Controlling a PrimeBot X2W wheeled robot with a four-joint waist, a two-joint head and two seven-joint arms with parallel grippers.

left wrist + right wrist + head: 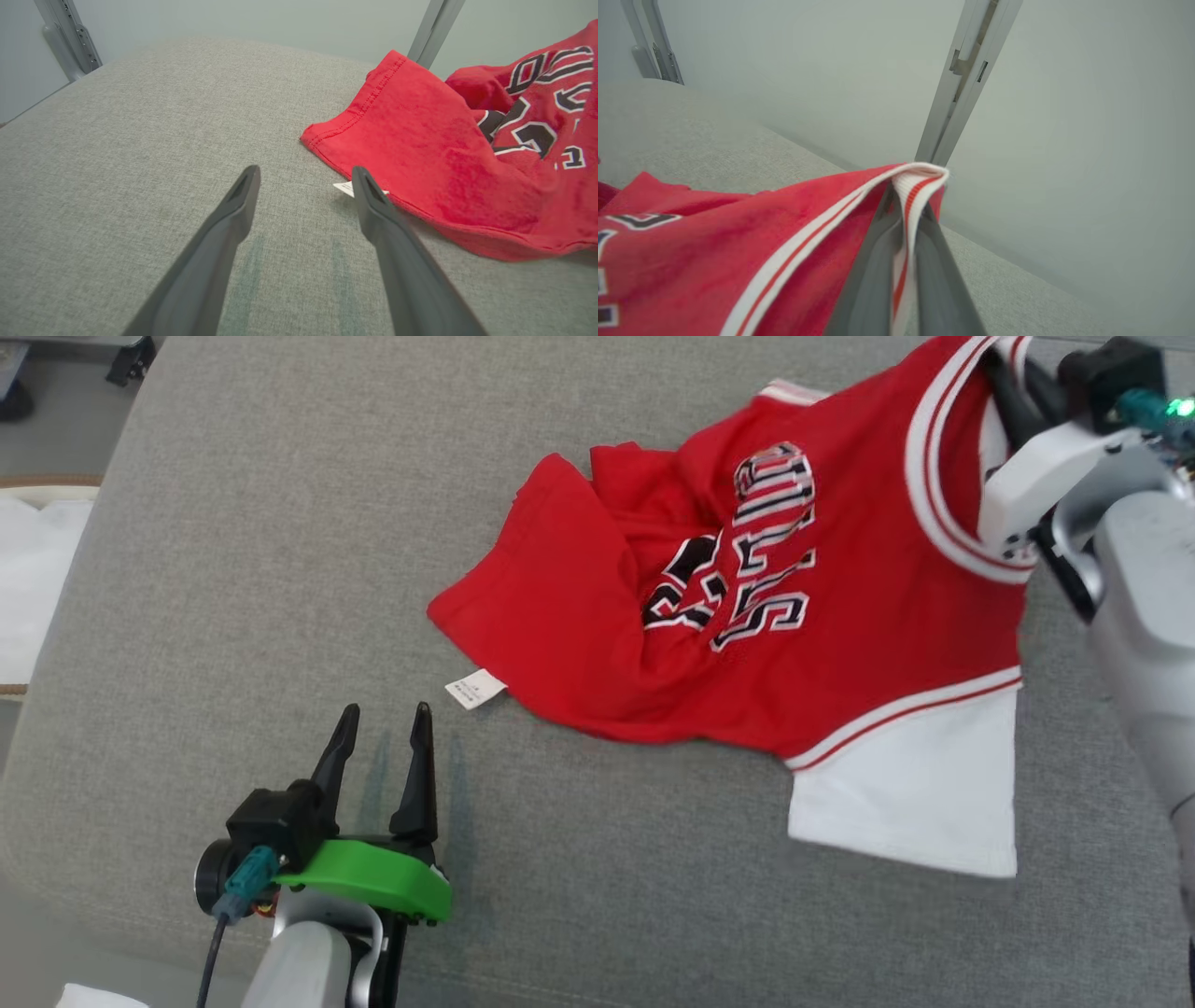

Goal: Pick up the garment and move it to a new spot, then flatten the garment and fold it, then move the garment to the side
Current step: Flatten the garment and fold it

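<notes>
The garment (822,616) is a red jersey with white-and-red striped trim, black-and-white lettering and a white sleeve, lying crumpled on the grey cushioned surface (280,569). My right gripper (908,205) is shut on the jersey's striped collar band, which is pinched between its two fingers and lifted off the surface; in the head view that gripper (1008,373) sits at the top right, inside the neck opening. My left gripper (383,719) stands open low on the surface, left of the garment's red hem (373,121) and its white label (348,188), touching neither.
Metal frame posts (966,79) (70,37) rise behind the cushion's far edge. White cloth lies on a wooden-edged surface (37,569) off the cushion's left side. Bare grey cushion stretches to the left and front of the garment.
</notes>
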